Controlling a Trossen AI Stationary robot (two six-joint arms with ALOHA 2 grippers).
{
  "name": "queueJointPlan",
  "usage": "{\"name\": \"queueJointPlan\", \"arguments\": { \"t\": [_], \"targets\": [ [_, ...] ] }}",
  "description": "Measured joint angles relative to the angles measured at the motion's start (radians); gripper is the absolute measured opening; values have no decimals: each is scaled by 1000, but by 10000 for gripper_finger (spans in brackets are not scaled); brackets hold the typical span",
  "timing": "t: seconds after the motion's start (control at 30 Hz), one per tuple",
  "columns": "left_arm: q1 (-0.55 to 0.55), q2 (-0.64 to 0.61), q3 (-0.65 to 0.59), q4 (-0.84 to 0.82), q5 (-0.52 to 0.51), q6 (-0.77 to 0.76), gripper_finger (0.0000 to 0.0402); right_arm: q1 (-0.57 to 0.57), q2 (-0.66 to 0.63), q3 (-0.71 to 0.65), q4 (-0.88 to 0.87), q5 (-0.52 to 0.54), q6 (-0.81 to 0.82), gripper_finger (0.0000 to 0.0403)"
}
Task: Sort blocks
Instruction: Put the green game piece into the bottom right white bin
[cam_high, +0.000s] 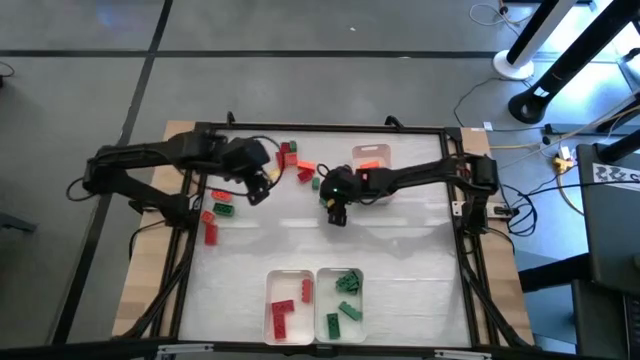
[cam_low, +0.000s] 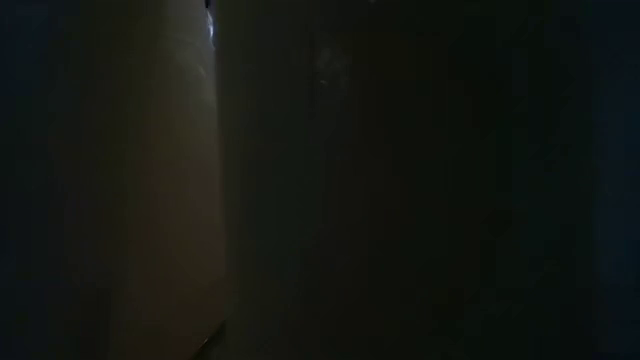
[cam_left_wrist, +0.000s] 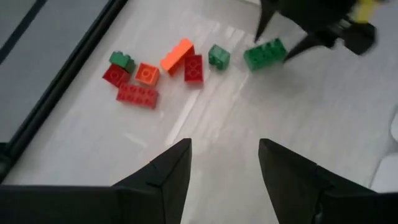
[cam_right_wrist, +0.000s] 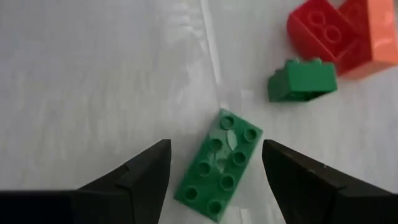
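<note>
The right gripper (cam_right_wrist: 214, 171) hangs over a small green studded plastic brick (cam_right_wrist: 219, 163) that lies flat on the white surface (cam_high: 400, 250), studs up, near the middle of the high view. Its jaws stand wide apart, one on each side of the brick's long flanks, holding nothing yet. The left gripper (cam_left_wrist: 225, 165), at upper left of centre in the high view, also has its jaws parted and empty, pointed toward a loose cluster of red, orange and green bricks (cam_left_wrist: 155, 68) lying just beyond them.

More bricks sit at the left edge of the surface (cam_high: 212, 215) and near the top centre (cam_high: 290, 158). Two white rectangular plastic trays (cam_high: 288, 273) at bottom centre already hold sorted pieces, red in the left one and green in the right. The low view is too dark to show anything.

Such a brick looks light, rigid and smooth-sided, so it will likely skate or twist if pinched off-centre. The best hold seems to be across the two long flat sides at mid-length, low on the body, not on the studs
</note>
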Motion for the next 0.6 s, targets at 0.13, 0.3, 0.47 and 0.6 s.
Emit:
{"name": "queueJointPlan", "arguments": {
  "t": [0.13,0.3,0.47,0.6],
  "targets": [
    [-52,-78,-66,1,-12,-72,175,-29,29,1,-8,-24,45,253],
    [-111,-168,-151,3,-28,-156,175,-41,64,5,-5,-73,51,253],
    [-156,-234,-226,5,-31,-230,175,-41,95,5,-13,-76,55,253],
    [-180,-267,-278,11,-33,-278,175,-41,97,4,-9,-76,55,251]
  ]
}}
